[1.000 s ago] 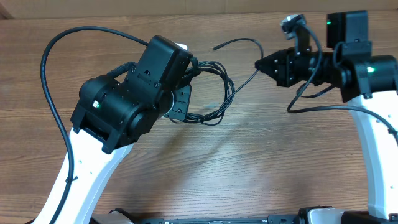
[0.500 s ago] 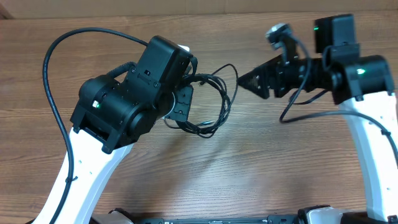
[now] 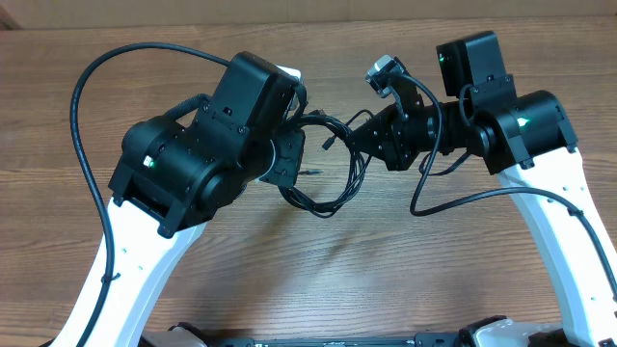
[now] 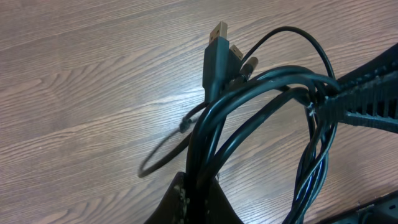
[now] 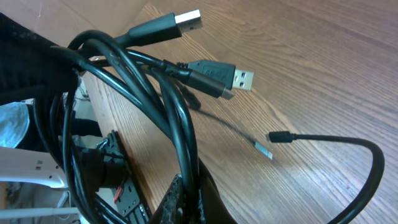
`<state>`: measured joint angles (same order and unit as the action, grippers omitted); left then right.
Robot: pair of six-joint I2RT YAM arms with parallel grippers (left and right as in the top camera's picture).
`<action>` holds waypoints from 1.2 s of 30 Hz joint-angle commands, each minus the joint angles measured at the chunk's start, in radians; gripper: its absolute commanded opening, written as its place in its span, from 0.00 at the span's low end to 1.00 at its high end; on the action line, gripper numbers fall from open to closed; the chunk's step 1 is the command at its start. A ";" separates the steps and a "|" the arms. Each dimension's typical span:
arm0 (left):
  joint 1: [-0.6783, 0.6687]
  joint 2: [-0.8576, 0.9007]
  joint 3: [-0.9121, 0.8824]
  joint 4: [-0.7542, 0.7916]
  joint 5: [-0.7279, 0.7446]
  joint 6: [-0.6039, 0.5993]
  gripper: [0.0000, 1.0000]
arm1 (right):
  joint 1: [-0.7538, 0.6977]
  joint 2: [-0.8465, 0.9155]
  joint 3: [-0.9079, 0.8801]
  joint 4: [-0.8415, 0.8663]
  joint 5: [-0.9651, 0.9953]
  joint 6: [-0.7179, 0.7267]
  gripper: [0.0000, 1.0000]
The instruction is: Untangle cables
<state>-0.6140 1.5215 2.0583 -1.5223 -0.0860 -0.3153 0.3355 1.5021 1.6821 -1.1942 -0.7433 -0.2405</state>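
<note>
1. Since one second ago, the right gripper is brought leftward from a short way off to the coil, and the left gripper is kept where it was.
2. The cables are held well above the wood, between the two grippers at the middle of the scene, with some loops hanging toward the near side.
3. The left gripper is seen fully closed, and several strands are pinched together at its tips.
4. The right gripper is closed as well, and a strand of the same bundle is clamped in it, very near to the left one.
5. Two USB plugs are seen sticking out of the bundle, and a thin strand with a small plug is hanging loose in the air.
6. It is judged that the knot can be tightened if the arms are pulled apart now, because more than one strand is caught in each grip.
7. The plugs can be hooked inside the loops and strained, or a strand can slip out if it is gripped only at the tips.
</note>
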 commanded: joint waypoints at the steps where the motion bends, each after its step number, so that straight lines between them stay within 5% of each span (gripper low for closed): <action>1: -0.002 -0.005 0.018 0.009 0.016 0.016 0.04 | 0.005 -0.004 0.007 0.028 0.018 -0.007 0.04; 23: -0.002 -0.005 0.018 -0.021 -0.029 0.021 0.04 | -0.329 -0.004 0.007 0.050 0.027 0.035 0.05; 24: -0.002 -0.005 0.018 -0.021 -0.029 0.021 0.04 | -0.332 -0.004 0.007 0.040 -0.002 0.023 0.19; 26: -0.002 -0.005 0.018 -0.019 -0.027 0.021 0.04 | -0.327 -0.004 0.007 0.015 -0.042 -0.005 0.68; 36: -0.002 0.013 0.018 0.030 0.070 -0.042 0.04 | -0.188 -0.004 0.007 0.000 -0.081 -0.060 0.70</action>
<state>-0.6140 1.5223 2.0583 -1.5177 -0.0704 -0.3237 0.1062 1.5021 1.6821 -1.1969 -0.7876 -0.2741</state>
